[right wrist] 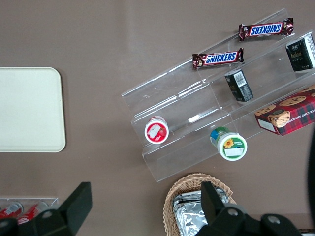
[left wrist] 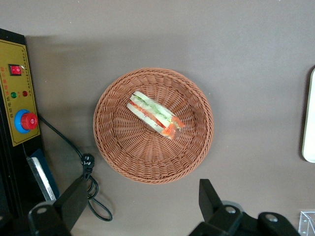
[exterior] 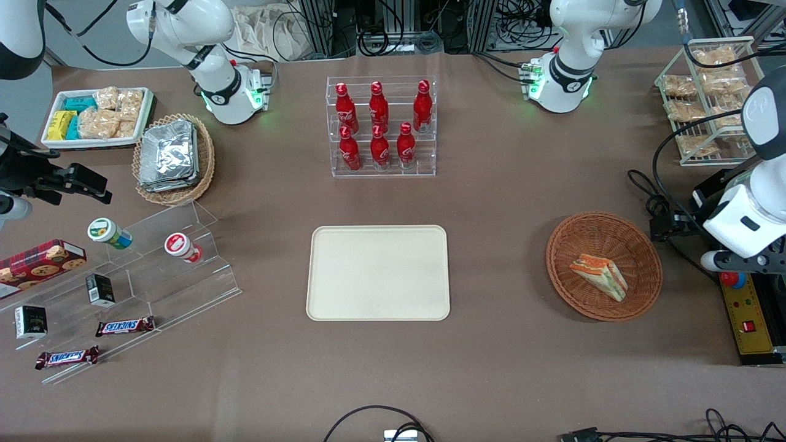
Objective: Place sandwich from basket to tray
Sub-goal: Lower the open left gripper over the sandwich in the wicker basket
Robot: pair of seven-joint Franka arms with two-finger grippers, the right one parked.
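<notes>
1. My gripper (left wrist: 140, 209) has its fingers (left wrist: 74, 201) spread wide apart, holding nothing. It hangs high above the table right over the basket, at the working arm's end of the table; I judge I'm parked here for a clean look down before I drop in.
2. Straight below the wrist camera sits the basket (left wrist: 123, 157), round, shallow, reddish-brown wicker, with the sandwich (left wrist: 153, 114) lying in its middle, clear of the rim. That leaves room for both fingers to come down on either side of it, I reckon.
3. The sandwich is a triangular wedge on its side, pale bread with green and orange-red filling showing along the cut face. It looks soft, so I'd go for a light squeeze across the bread faces.
4. In the front view the tray (exterior: 344, 294), cream and bare, lies flat mid-table, well apart from the basket (exterior: 638, 245). The brown table (exterior: 497, 245) between them looks open for the carry.
</notes>
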